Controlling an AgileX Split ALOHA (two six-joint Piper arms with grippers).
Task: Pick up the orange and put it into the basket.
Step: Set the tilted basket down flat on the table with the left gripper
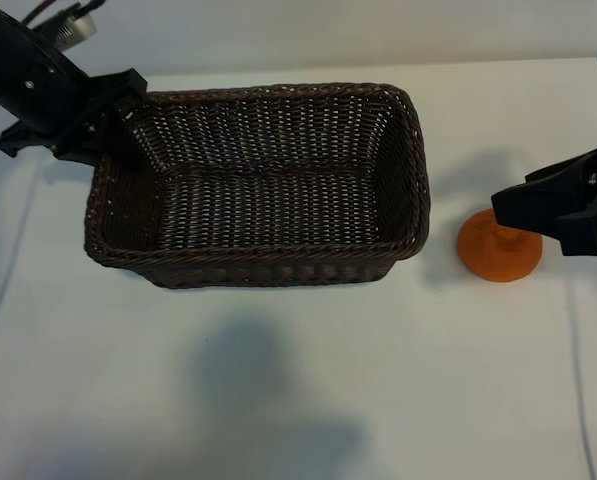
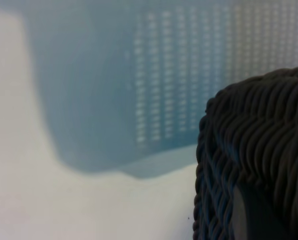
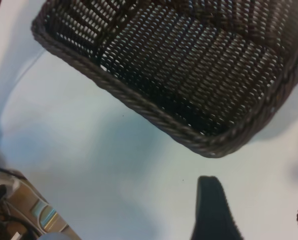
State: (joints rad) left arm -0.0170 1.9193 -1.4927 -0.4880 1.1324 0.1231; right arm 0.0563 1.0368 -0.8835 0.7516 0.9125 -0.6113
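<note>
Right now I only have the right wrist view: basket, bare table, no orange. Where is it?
Observer: The orange sits on the table, just right of the basket in the exterior view, partly hidden under your right gripper.
Operator: And the other arm?
Observer: The left gripper is at the basket's far left corner, over the rim.
Operator: Anything in the part of the basket I can't see?
Observer: No, from above the whole inside shows empty.

Overhead light was bright; table (image 1: 278, 400) glared white, soft shadows fell beneath arms. Left wrist view blurred; basket (image 2: 258, 150) rim soft.
</note>
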